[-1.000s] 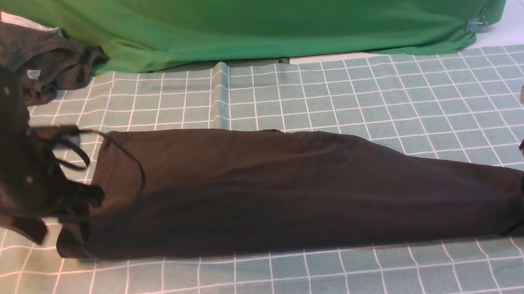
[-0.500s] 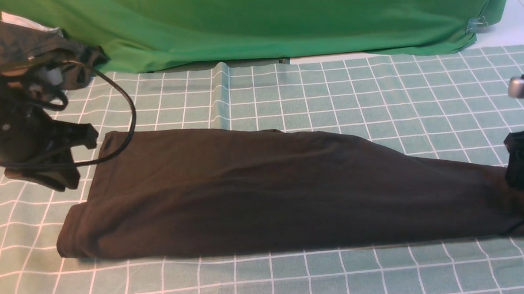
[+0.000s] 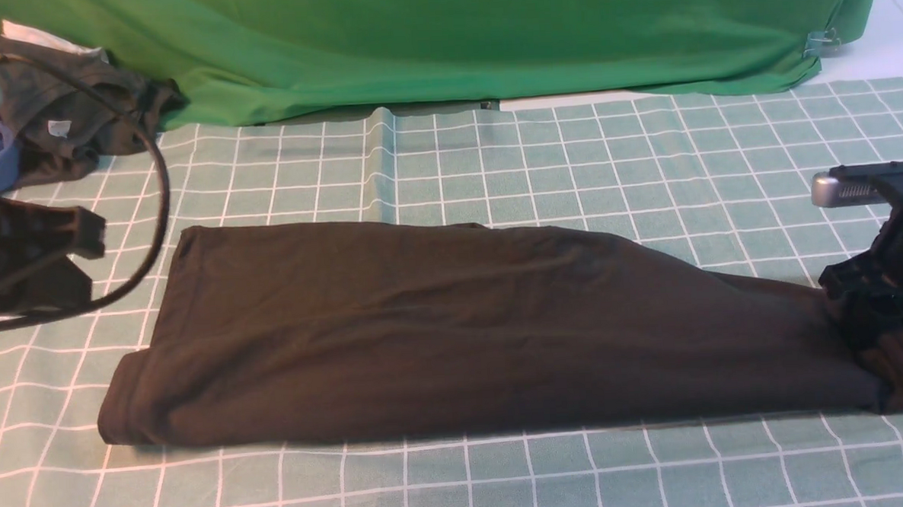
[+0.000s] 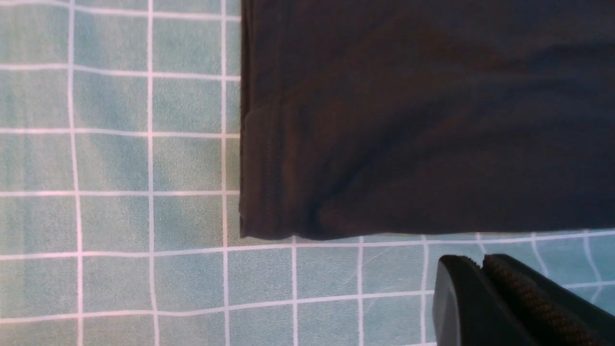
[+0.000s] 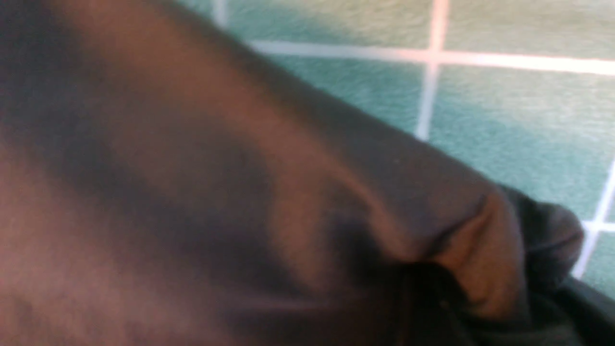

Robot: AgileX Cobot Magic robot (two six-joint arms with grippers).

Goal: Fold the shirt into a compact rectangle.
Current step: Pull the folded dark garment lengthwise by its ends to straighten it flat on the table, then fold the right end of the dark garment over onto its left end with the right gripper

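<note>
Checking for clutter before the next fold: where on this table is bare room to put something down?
Bare checked cloth runs between the shirt and the green drape, and again along the near edge in front of the shirt. Crowded: the far left corner with the clothes pile and left fingers; the right fingers sit at the shirt's right end.

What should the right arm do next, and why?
Probably clamp the right pincer on the right end of the shirt: it sits on bunched cloth, grip unclear, and the long strip needs folding leftward. The left pincer is shut, off it.
</note>
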